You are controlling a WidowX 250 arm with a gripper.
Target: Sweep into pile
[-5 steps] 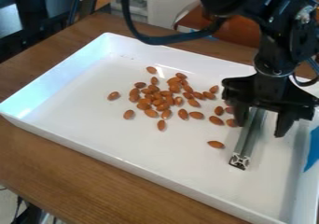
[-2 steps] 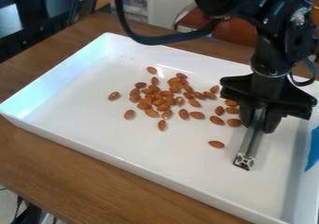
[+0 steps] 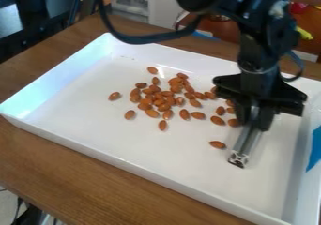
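In the camera view, a white tray (image 3: pixel 113 156) is supported by a wooden table (image 3: pixel 37 158). The arm (image 3: pixel 257 41) is extended over the tray's far wall, and the gripper (image 3: pixel 256 120) is held low above the right part of the tray. Its fingers are closed around a metal bar (image 3: pixel 249 137), which is gripped between them and slanted down toward the tray's near wall; whether the tray's floor is touched by the bar cannot be told. Almonds (image 3: pixel 160 100) are clustered in a loose pile around the middle of the tray, with some scattered at its edges and a few strung out toward the bar. One almond (image 3: pixel 217 145) is set apart from the pile, nearer the tray's near wall, just beside the bar's lower end. Blue tape (image 3: pixel 315 146) is seen at the tray's right end.
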